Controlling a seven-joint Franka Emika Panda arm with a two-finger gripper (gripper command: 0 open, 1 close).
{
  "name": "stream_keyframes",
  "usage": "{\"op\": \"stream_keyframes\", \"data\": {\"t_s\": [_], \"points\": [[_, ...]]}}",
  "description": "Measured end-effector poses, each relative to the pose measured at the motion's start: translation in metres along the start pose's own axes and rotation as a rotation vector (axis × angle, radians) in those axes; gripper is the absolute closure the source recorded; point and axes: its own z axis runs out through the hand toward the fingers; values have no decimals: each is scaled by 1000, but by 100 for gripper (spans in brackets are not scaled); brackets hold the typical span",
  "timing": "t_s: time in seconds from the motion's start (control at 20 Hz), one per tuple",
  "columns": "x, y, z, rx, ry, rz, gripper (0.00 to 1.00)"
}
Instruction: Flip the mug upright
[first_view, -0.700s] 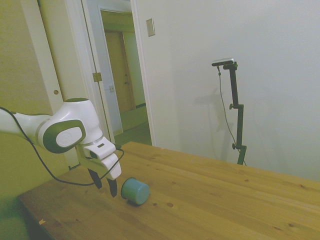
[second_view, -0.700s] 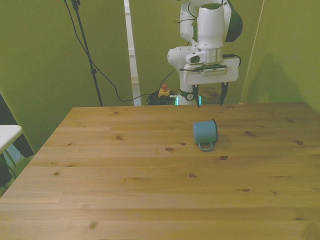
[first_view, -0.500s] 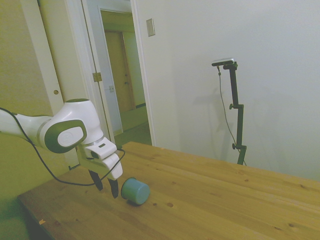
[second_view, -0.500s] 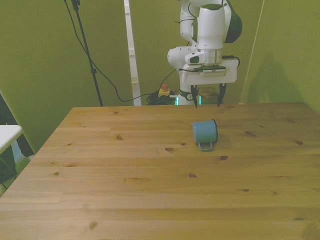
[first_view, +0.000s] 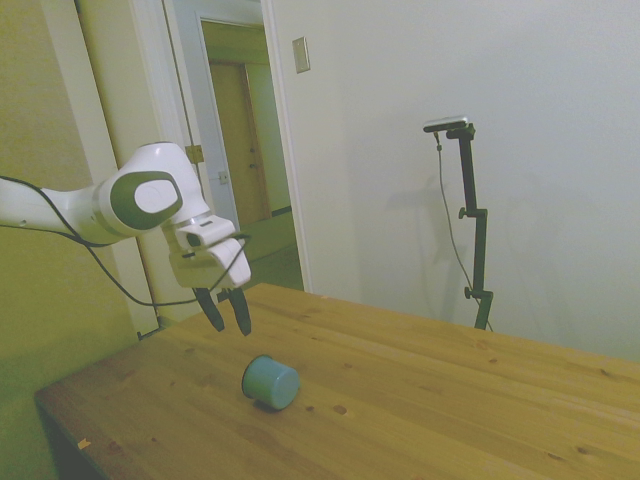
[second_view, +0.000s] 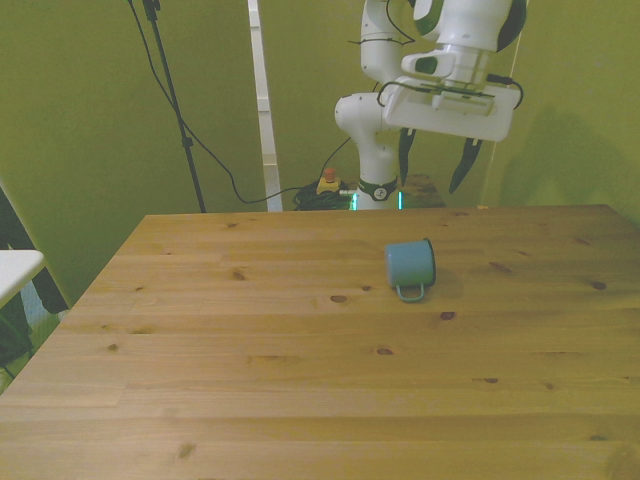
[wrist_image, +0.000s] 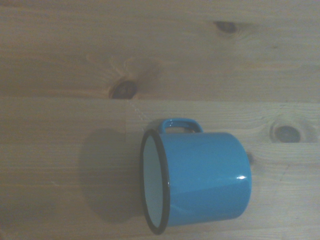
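Note:
The teal mug (second_view: 410, 264) lies on its side on the wooden table (second_view: 300, 380). Its dark-rimmed mouth faces the front view's right and its handle points toward the table's near edge. In the side view the mug (first_view: 270, 381) shows its flat base. From the wrist the mug (wrist_image: 205, 180) fills the frame's lower part, its whitish inside visible. My gripper (second_view: 430, 180) hangs open well above the table, behind the mug and clear of it; in the side view the gripper (first_view: 231, 325) is above and left of the mug. Nothing is between the fingers.
The table's far edge (second_view: 380, 212) runs just behind the mug. Cables and a small red-topped box (second_view: 327, 182) lie on the floor past it. A doorway (first_view: 245, 150) stands beyond the table's end in the side view.
The gripper has risen from a little above the table behind the mug to well above it and shifted slightly to the front view's right. It stayed open. The mug has not moved.

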Motion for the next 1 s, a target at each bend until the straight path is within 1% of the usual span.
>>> {"op": "stream_keyframes", "data": {"t_s": [0.15,0.3,0.35,0.4,0.45,0.6,0.8,1.0], "points": [[-19,-16,-9,-58,78,42,0],[-32,-34,4,-116,126,71,0],[-34,-40,11,-131,134,72,0],[-30,-55,22,-146,126,67,0],[-30,-55,20,-149,132,63,0],[-37,-62,20,-166,196,31,0],[-54,-73,36,-221,276,11,0],[-59,-77,51,-270,311,12,0]]}}
